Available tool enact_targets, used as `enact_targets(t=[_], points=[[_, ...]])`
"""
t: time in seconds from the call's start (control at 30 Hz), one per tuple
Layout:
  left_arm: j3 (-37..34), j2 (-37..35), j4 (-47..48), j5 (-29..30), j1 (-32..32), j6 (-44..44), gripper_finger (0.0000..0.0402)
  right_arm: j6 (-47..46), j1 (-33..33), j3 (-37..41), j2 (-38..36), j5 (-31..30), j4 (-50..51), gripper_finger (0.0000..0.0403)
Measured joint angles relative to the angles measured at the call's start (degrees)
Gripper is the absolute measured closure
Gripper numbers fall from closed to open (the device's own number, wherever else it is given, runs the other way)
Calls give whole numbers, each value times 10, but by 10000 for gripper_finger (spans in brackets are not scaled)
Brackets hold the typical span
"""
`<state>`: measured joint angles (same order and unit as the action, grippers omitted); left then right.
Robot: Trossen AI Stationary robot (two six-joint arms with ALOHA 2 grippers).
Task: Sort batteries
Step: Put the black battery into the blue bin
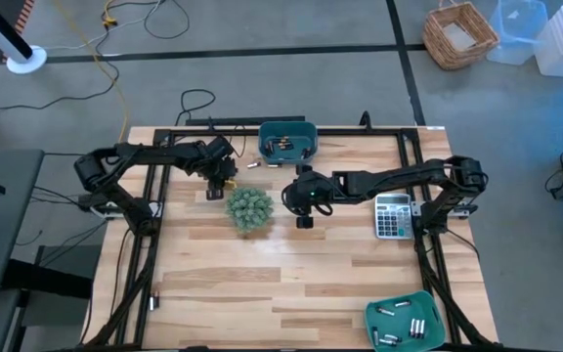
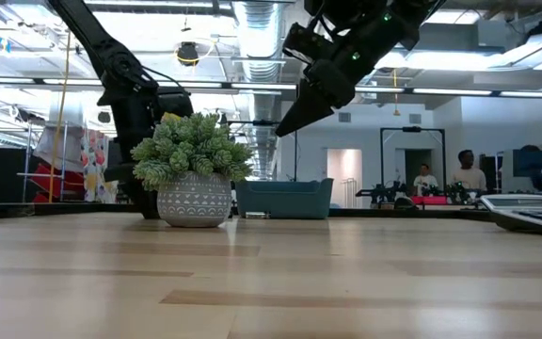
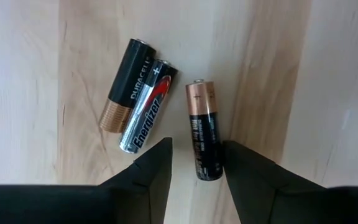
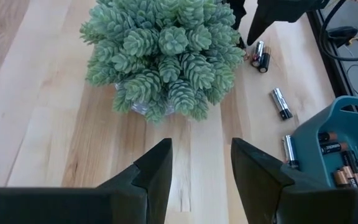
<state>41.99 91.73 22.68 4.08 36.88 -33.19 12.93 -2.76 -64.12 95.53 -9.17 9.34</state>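
Three batteries lie side by side on the wooden table in the left wrist view: a black-and-copper one, a silver Energizer and a copper-topped black one. My left gripper points down, open, with a finger on either side of the third battery's dark end; I cannot tell whether either finger touches it. My right gripper hangs open and empty above the table's middle, facing the potted plant. More loose batteries lie near the far teal bin, which holds several.
The potted plant stands between the two grippers, close to the left one. A grey calculator lies at the right. A second teal bin with several batteries sits at the near right corner. Bare wood fills the near half.
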Motion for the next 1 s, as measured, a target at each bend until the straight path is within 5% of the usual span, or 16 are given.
enact_targets(t=[0.33,0.7,1.0], points=[[-2,-2,-5,-19,0,5,363,0,0,0,0,-12,1,223],[-1,-6,16,-23,0,52,363,0,1,0,0,-14,1,223],[-7,-80,75,-19,0,85,364,7,2,0,0,-14,2,223]])
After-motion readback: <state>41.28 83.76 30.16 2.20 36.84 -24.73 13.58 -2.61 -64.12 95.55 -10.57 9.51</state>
